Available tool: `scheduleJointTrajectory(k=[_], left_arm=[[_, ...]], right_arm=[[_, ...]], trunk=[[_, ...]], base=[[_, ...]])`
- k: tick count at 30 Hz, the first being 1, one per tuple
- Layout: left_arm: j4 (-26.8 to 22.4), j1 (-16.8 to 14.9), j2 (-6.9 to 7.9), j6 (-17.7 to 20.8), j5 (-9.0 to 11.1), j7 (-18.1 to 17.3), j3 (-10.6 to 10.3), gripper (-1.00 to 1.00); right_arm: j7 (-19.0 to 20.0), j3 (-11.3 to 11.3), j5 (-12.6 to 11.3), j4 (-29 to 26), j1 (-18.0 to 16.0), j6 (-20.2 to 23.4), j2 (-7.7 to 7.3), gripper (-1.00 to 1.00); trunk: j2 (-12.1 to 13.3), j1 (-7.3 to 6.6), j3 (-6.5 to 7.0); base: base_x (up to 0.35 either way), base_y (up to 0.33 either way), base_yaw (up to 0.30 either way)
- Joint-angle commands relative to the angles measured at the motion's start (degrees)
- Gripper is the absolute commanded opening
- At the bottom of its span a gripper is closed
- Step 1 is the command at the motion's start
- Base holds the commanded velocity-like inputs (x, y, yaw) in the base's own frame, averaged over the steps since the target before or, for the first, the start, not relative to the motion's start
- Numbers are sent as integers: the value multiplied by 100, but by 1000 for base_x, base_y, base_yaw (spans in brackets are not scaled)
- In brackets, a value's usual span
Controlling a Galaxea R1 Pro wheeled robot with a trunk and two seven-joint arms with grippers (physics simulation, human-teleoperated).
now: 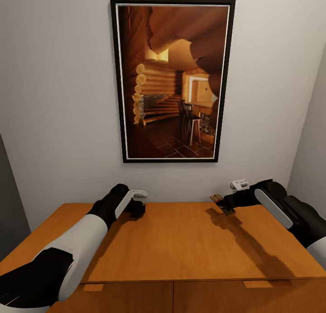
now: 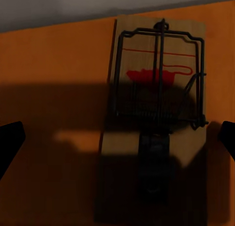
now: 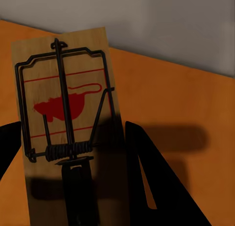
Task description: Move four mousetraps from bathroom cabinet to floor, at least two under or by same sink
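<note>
The orange-brown cabinet [image 1: 181, 245] fills the foreground in the head view, and both arms reach over its top toward the back wall. My right gripper [image 1: 225, 204] is shut on a mousetrap [image 1: 216, 198], which hangs a little above the top and casts a shadow on it. In the right wrist view this mousetrap [image 3: 63, 113] sits between the dark fingers [image 3: 147, 182]. My left gripper [image 1: 137, 209] is open. In the left wrist view another mousetrap [image 2: 156, 113] lies flat on the cabinet top [image 2: 54, 74] between the spread fingertips [image 2: 10, 142].
A large framed picture [image 1: 172, 78] hangs on the pale wall right behind the cabinet. A side wall [image 1: 312, 136] closes in at the right and a dark grey surface [image 1: 7, 200] at the left. Two tab handles [image 1: 93, 287] mark the cabinet's front edge.
</note>
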Motion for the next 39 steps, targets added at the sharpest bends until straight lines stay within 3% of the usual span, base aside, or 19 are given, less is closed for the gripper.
scheduleJointTrajectory(k=[1,25,26,39], left_arm=[[103,-1,4,12,25,56,-29,100],[274,-1,0,-129,34,63,-36,100],[300,-1,-2,-129,34,64,-39,-100],[500,0,-72,-132,10,71,-66,-100]], right_arm=[[47,9,43,-2,-7,12,-5,-100],[47,1,29,-6,-7,12,-12,-100],[47,1,28,-6,-7,12,-12,-100],[47,1,5,-8,-7,12,-13,-100]], trunk=[[-3,1,-9],[-3,1,-9],[-3,1,-9],[-3,1,-9]], base=[[0,0,0],[0,0,0],[0,0,0],[0,0,0]])
